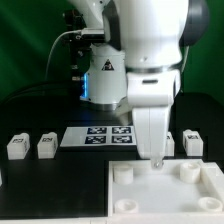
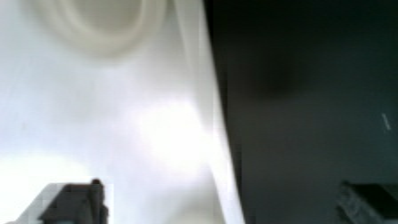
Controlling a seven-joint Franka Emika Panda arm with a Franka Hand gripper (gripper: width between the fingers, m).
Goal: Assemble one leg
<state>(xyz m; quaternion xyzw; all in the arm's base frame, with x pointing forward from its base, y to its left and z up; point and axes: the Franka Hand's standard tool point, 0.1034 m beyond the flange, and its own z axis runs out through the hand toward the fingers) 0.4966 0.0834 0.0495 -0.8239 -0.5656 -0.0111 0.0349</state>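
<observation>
Three legs show in the exterior view, small white blocks with tags: two at its left (image 1: 16, 147) (image 1: 46, 146) and one at its right (image 1: 192, 142). A fourth white block (image 1: 169, 143) peeks out behind the gripper. My gripper (image 1: 155, 158) hangs low over the back edge of the large white square tray-like piece (image 1: 165, 195), close to the leg at the right. In the wrist view the gripper (image 2: 222, 203) is open and empty. One fingertip (image 2: 71, 203) is over the white piece (image 2: 125, 120) near a round socket (image 2: 98, 25). The other (image 2: 374, 200) is over the black table.
The marker board (image 1: 100, 136) lies behind the white piece, at the arm's base. The white piece has round sockets at its corners (image 1: 123, 173) (image 1: 186, 171). The black table (image 2: 311, 100) surrounds everything.
</observation>
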